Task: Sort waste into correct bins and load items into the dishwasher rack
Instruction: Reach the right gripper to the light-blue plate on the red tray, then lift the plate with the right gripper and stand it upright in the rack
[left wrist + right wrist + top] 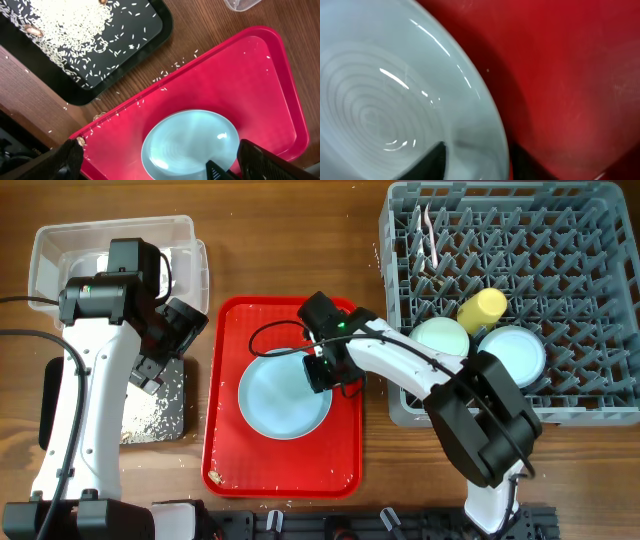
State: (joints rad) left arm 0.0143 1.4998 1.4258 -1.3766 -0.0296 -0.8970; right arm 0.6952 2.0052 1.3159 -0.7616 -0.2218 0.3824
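Note:
The larger light blue plate [285,395] [190,145] [395,90] lies flat on the red serving tray [230,340] [235,75] [570,75]. My right gripper [330,370] [480,155] is down at the plate's right edge. One finger lies over the plate's inside and the other outside the rim; whether they press on it does not show. My left gripper [165,345] [165,165] hangs open above the tray's left side, holding nothing. Rice-like crumbs cover the black tray [160,415] [125,55]. The clear tub [60,245] stands behind it.
The grey dishwasher rack [600,240] at the right holds a yellow cup [482,308], a mint green bowl [440,338], a light blue bowl [513,355] and white cutlery [430,235]. Loose rice [170,70] lies on the table. A brown scrap [215,477] sits on the red tray's front left corner.

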